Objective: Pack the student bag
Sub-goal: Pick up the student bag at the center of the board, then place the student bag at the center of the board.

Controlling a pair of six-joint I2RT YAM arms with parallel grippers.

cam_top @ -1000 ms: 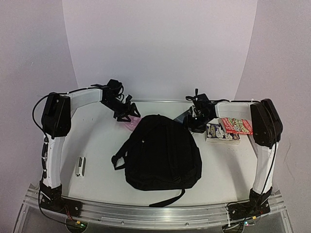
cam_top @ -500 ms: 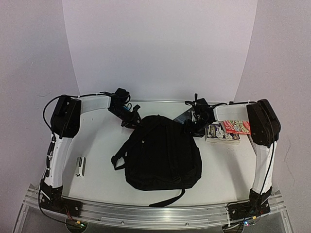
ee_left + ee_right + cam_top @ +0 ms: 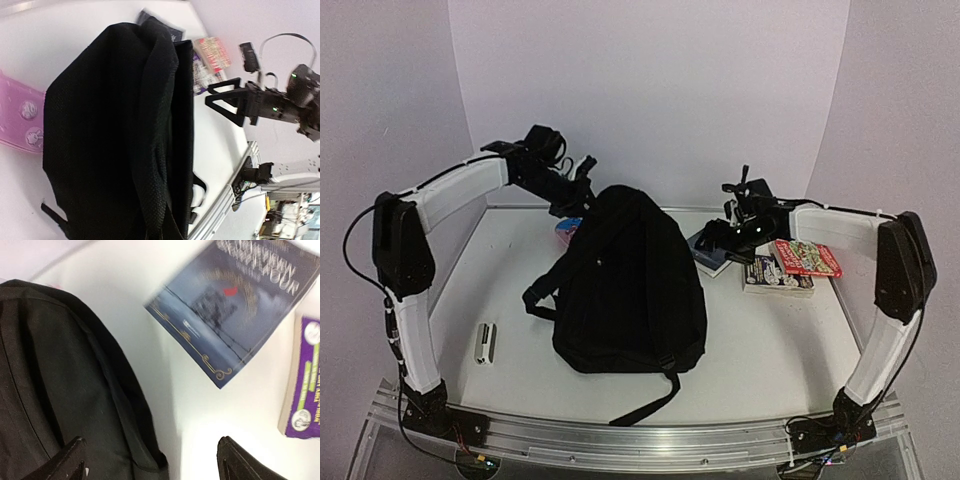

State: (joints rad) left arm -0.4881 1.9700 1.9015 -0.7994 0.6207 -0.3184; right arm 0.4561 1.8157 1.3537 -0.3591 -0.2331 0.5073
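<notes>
— What's the left claw (image 3: 578, 192) doing?
— I've got it pinched shut on the student bag (image 3: 625, 285), top edge, frame centre, arm arched high.
— And the right claw (image 3: 152, 467)?
— Wide open, empty, hovering over the surface (image 3: 520, 290) beside the bag.

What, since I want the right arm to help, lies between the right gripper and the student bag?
Nothing visible does. The open right gripper hangs over bare table right at the edge of the student bag; the dark blue book lies on the side away from the bag.

The student bag (image 3: 630, 285) is black, the book (image 3: 230, 305) seemingly dark blue.
</notes>
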